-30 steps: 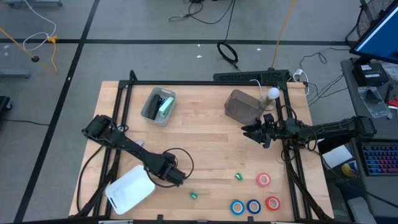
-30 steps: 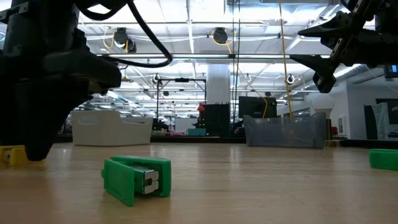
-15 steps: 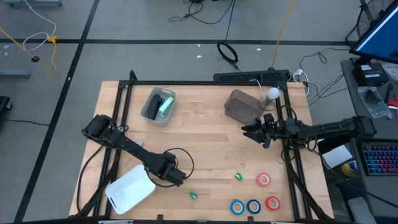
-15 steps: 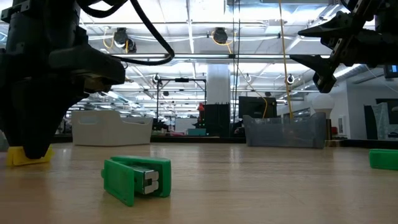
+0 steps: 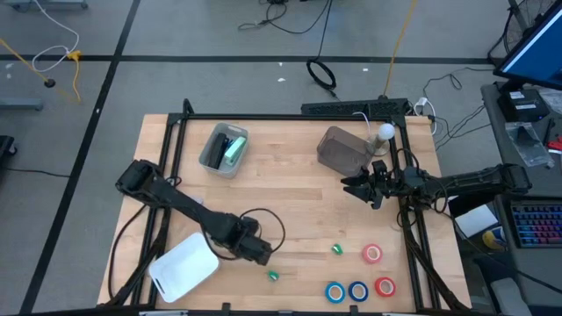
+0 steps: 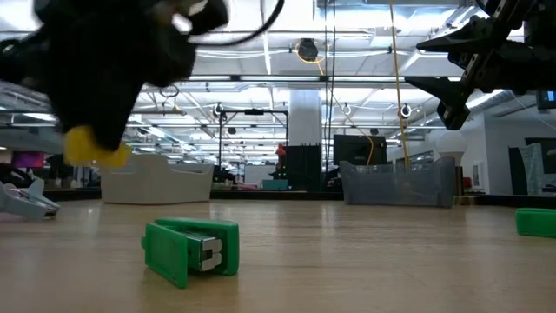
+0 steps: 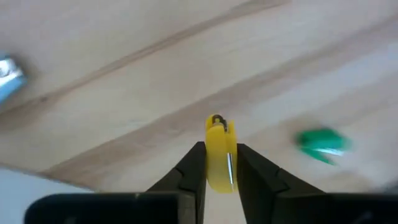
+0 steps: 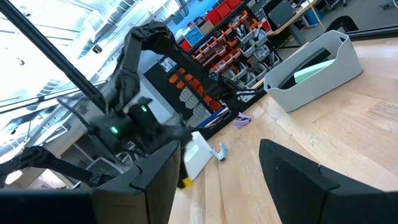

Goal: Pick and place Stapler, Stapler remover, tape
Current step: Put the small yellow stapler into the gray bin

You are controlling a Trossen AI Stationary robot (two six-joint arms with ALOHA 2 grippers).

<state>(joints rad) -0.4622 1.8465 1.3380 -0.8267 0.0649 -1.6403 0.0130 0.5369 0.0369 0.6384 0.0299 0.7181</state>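
Note:
A small yellow stapler remover (image 7: pixel 220 154) is lifted off the table, and my left gripper (image 7: pixel 220 163) is shut on it near the table's front middle (image 5: pixel 262 254). In the low view it hangs in the air (image 6: pixel 94 148). Two green stapler removers (image 5: pixel 273 275) (image 5: pixel 336 249) lie on the wood. Two red tape rolls (image 5: pixel 372 254) (image 5: pixel 385 286) and two blue ones (image 5: pixel 335 291) (image 5: pixel 357 290) lie flat at the front right. A pale green stapler (image 5: pixel 233 149) lies in a grey bin (image 5: pixel 211 154). My right gripper (image 5: pixel 353 186) hovers open at the right. My left gripper pinches the yellow stapler remover by its two flat sides (image 7: pixel 214 168) between its two fingers. The fingers come from above, pointing steeply down. The remover stands on edge in the hold, its free end (image 7: pixel 216 122) sticking out past the fingertips, clear of the table.
A smoky clear bin (image 5: pixel 341 149) stands at the back right. A white lid (image 5: pixel 183 266) lies at the front left. A pale blue-and-metal piece (image 7: pixel 7 73) lies near it. Bare wood lies in the table's middle.
My left gripper has risen and gone a little toward the table's right edge. The yellow stapler remover, which stood on the wood a second ago, is now lifted clear and hangs in the gripper.

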